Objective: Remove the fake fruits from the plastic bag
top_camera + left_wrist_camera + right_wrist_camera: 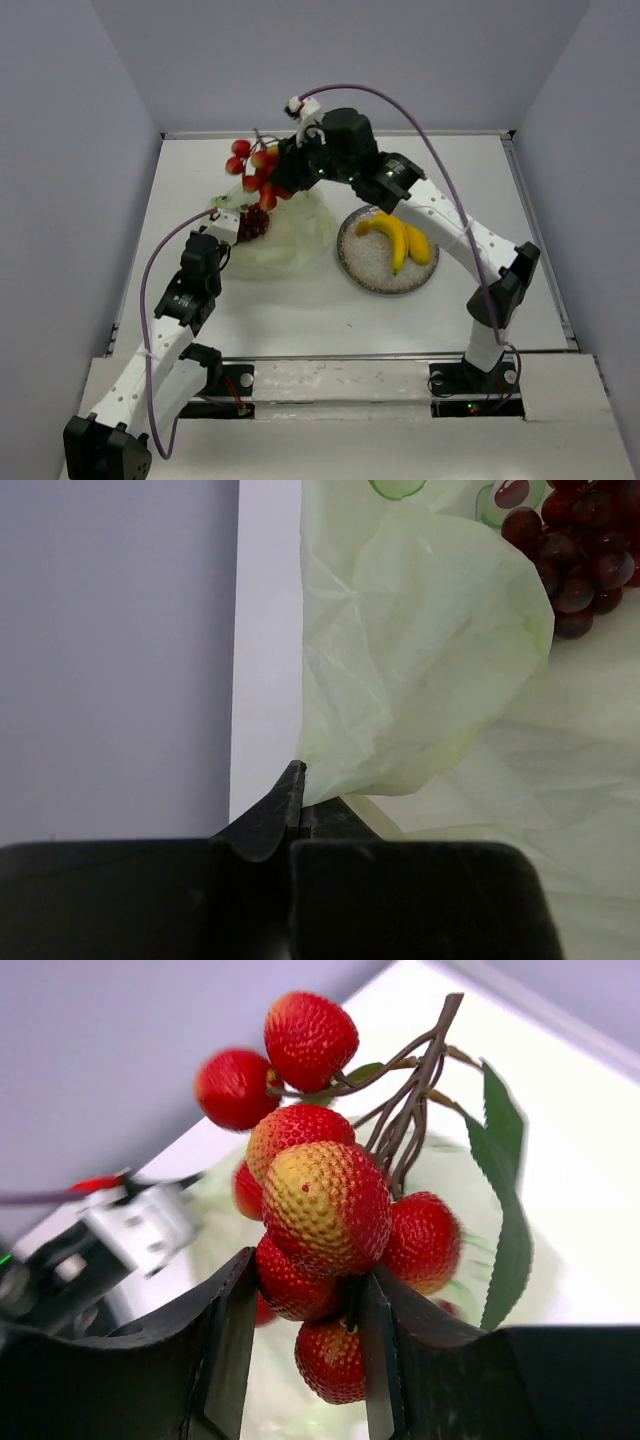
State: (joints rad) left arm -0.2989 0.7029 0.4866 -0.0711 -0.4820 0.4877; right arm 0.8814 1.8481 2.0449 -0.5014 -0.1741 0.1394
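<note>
Right gripper [305, 1298] around red fruit cluster [325, 1205] — over plastic bag's [292, 238] far edge

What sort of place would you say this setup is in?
Probably a robotics lab cell: a white table boxed by plain grey walls, left arm and right arm mounted at its near edge, fake banana on a plate.

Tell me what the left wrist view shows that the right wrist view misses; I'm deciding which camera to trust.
Left wrist only: the left pincer shut on a fold of the plastic bag, with the dark grape bunch beyond. Right wrist only: the right pincer shut on the red fruit cluster, stem and leaves above. Both: the pale green bag, blurred in the right wrist view, and the white table.
</note>
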